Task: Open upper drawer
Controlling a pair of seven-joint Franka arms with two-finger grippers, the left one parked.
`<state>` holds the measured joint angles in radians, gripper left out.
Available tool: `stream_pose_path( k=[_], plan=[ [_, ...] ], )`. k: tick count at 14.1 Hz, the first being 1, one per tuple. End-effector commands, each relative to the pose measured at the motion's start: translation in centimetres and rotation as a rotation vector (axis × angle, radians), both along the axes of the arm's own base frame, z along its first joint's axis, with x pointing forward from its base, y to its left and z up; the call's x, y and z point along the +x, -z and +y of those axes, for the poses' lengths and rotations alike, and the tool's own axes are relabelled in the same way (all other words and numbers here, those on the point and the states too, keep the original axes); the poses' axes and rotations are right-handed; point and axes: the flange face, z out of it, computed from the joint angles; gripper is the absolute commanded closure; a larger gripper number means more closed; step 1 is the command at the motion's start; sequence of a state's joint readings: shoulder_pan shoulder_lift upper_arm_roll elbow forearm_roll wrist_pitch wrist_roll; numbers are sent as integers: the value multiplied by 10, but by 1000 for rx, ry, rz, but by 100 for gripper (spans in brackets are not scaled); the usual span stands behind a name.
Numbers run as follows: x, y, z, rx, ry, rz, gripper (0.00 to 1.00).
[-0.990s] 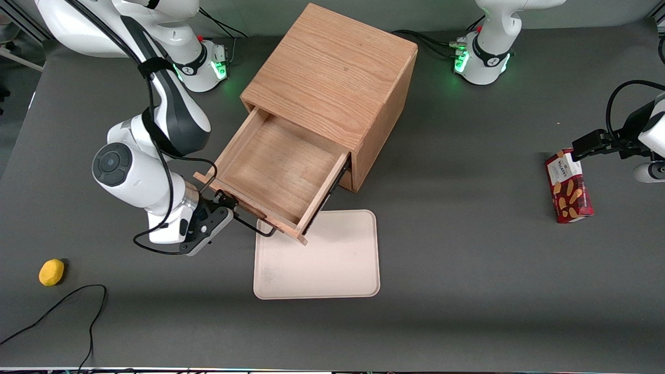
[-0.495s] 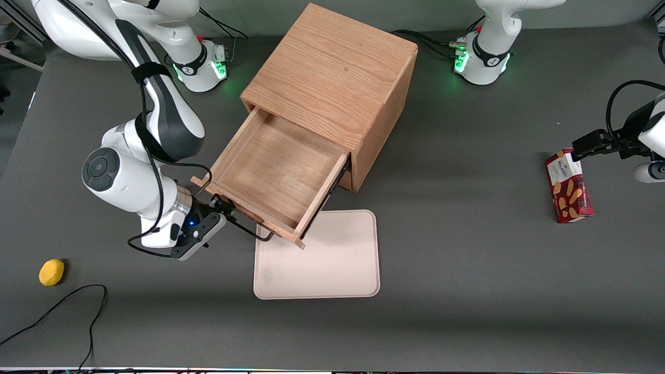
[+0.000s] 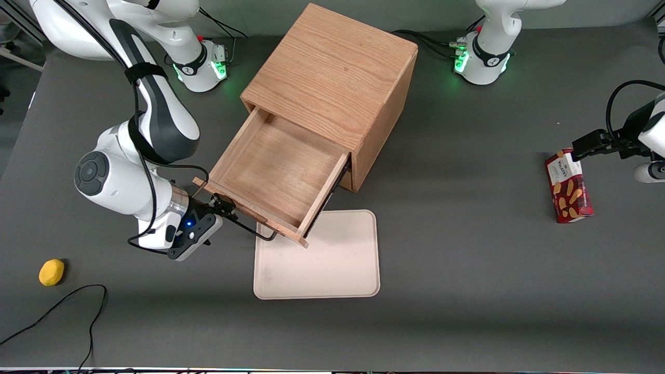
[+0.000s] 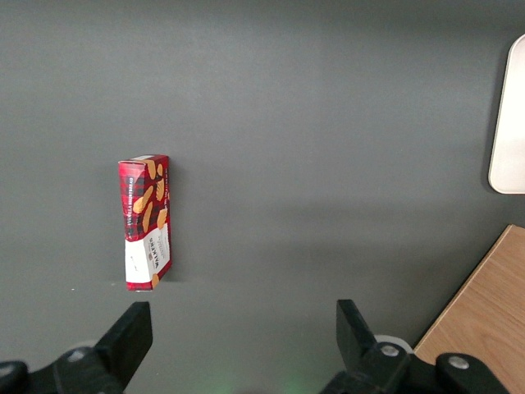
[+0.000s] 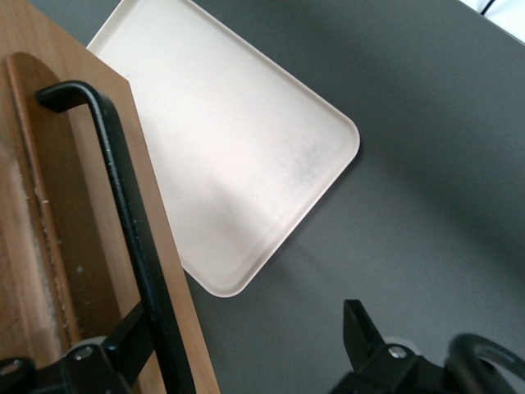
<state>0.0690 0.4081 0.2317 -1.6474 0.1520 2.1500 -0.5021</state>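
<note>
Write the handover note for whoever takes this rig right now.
Gripper: open, at the black handle of the upper drawer; one finger sits against the bar, the other apart from it.
Drawer: pulled well out of the cabinet, empty, its front corner over the tray.
Done: drawer open.
Left: probably only backing the gripper off the handle.

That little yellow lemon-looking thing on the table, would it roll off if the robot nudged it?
Probably a bit: the lemon looks rounded, so a nudge might roll it unevenly. It appears small, likely light. Whether it's real or plastic can't be told. The pincer is far from it, at the upper drawer handle.
</note>
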Motion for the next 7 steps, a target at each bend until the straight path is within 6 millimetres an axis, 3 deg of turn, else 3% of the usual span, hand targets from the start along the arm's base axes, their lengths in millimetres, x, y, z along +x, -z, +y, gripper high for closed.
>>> stream_pose_path(
  k=[1,3,4,7],
  plan=[
    [-4,-3,-3,14,-58,38,0],
    [-8,-10,-5,13,-61,66,0],
    [-9,-23,-4,39,-52,73,0],
    [-8,-41,-20,67,-28,120,0]
  ],
)
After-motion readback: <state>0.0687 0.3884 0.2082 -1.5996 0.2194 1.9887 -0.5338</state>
